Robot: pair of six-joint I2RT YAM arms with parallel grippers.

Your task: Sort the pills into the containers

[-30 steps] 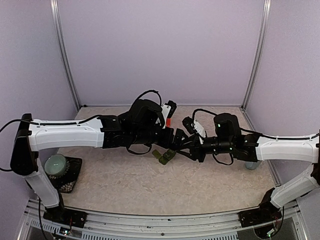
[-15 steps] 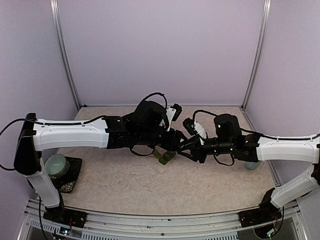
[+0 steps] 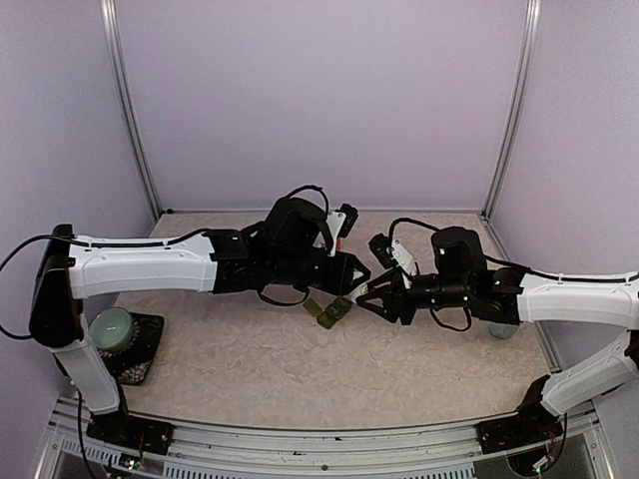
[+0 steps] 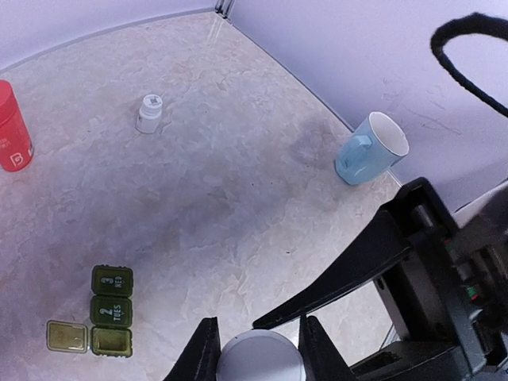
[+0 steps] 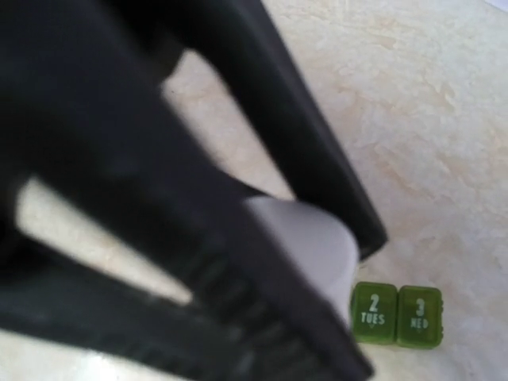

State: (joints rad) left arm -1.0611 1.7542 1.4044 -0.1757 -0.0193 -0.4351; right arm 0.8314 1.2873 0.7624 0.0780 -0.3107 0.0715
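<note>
Dark green containers (image 4: 111, 309): a strip of three joined compartments lying flat on the table (image 4: 238, 182), in the middle of it, just in front of the two grippers in the top view.
Lids: the two marked "3 WED" and "2 TUES" are down. The third is swung open and lies flat beside its compartment, yellowish inside. Whether anything lies in that compartment cannot be told.
Left gripper (image 4: 258, 337): reached out to the table's middle, fingers drawn in narrow and pressed against either side of a white rounded object (image 4: 258, 361), which it holds above the table.
White rounded object: smooth and domed as far as it shows. What it is cannot be told. In the right wrist view it is a pale blur next to the strip.
Right gripper (image 3: 371, 292): tip to tip with the left one. In the left wrist view, one dark finger (image 4: 341, 274) runs in to the top of the white object. Its own camera is blurred, but its jaws stand partly open.
Pale blue mug (image 4: 367, 151): standing upright near the right wall, well apart from the strip.
Red bottle (image 4: 11, 136): upright towards the back of the table.
Small white cap-like piece (image 4: 148, 113): near the red bottle, apart from it.
Pale green round thing (image 3: 112, 326): on a dark mat (image 3: 140, 364) at the table's near left corner.
</note>
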